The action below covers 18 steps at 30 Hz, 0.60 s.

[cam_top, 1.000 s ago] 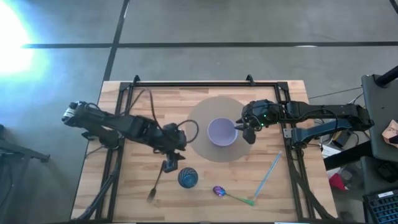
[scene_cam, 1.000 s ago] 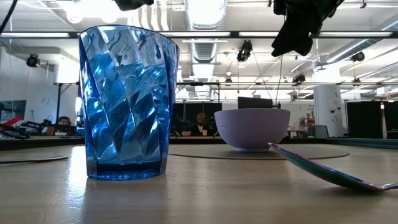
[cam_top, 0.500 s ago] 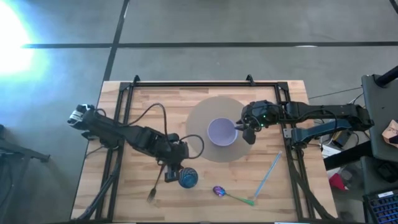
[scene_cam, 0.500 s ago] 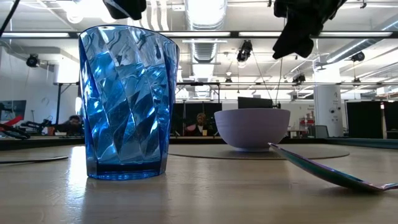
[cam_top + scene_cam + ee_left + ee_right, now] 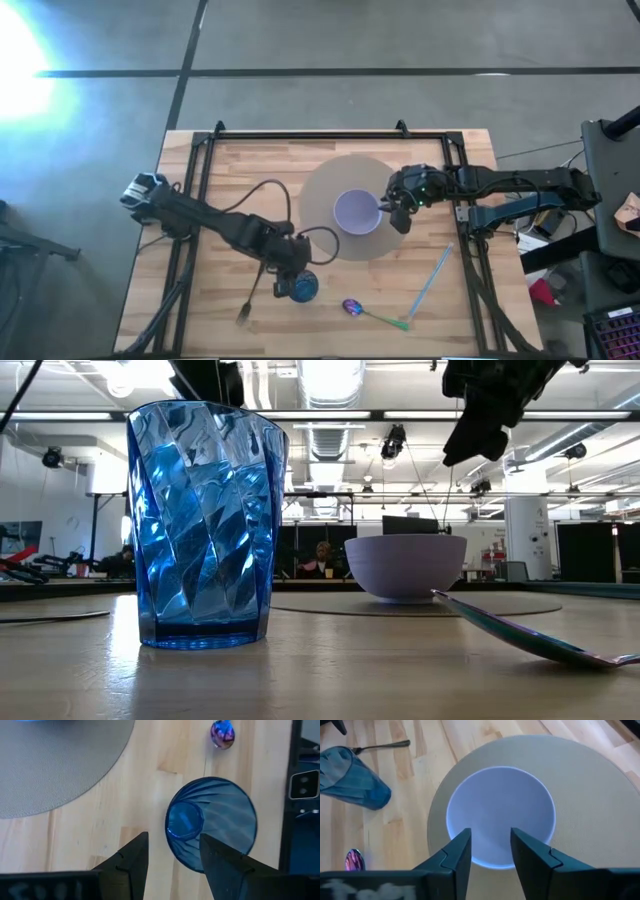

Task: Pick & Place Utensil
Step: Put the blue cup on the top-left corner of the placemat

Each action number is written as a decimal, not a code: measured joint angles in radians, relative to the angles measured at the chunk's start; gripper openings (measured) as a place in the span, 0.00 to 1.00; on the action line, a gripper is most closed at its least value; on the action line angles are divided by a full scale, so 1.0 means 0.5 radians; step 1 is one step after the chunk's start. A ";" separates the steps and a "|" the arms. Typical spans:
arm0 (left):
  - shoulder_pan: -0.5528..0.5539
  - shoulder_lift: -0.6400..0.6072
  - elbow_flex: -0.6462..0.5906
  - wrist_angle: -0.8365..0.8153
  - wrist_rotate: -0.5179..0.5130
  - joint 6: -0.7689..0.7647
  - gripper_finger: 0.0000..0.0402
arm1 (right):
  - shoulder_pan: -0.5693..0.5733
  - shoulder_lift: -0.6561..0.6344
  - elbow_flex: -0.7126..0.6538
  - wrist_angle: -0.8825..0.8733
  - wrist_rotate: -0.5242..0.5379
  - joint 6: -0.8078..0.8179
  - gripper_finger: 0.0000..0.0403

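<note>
A blue ribbed cup (image 5: 303,288) stands upright on the wood near the table's near edge, also seen in the low view (image 5: 205,525) and the left wrist view (image 5: 210,822). My left gripper (image 5: 285,283) hovers open just above its left rim (image 5: 172,855), touching nothing. An iridescent spoon (image 5: 352,307) with a green handle lies flat to the cup's right. A dark fork (image 5: 250,298) lies to its left. A lilac bowl (image 5: 357,212) sits on a round grey mat (image 5: 325,185). My right gripper (image 5: 398,210) hangs open above the bowl's right rim (image 5: 490,845).
A pale blue stick-like utensil (image 5: 432,280) lies slanting near the table's right side. Black frame rails (image 5: 200,180) run along the left, right and far edges. Bare wood lies between the mat and the near edge, around the spoon (image 5: 222,732).
My left gripper has travelled toward the near edge and to the right, coming down beside and over the blue cup. The cup, bowl and utensils have stayed put.
</note>
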<state>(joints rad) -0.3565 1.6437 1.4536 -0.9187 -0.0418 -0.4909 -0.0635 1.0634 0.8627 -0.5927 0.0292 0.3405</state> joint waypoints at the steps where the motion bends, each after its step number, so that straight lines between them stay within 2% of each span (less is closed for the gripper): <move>1: 0.000 0.008 0.000 0.000 0.000 0.000 0.42 | 0.000 0.000 -0.005 -0.001 0.000 0.000 0.32; 10: 0.001 0.083 -0.002 -0.003 -0.002 0.016 0.42 | 0.000 0.000 -0.007 0.002 0.000 0.000 0.29; 18: 0.001 0.156 -0.002 -0.004 -0.002 0.017 0.42 | 0.000 0.000 -0.007 0.003 0.000 0.000 0.31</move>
<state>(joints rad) -0.3561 1.7219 1.4525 -0.9205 -0.0425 -0.4822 -0.0635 1.0634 0.8595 -0.5912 0.0292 0.3403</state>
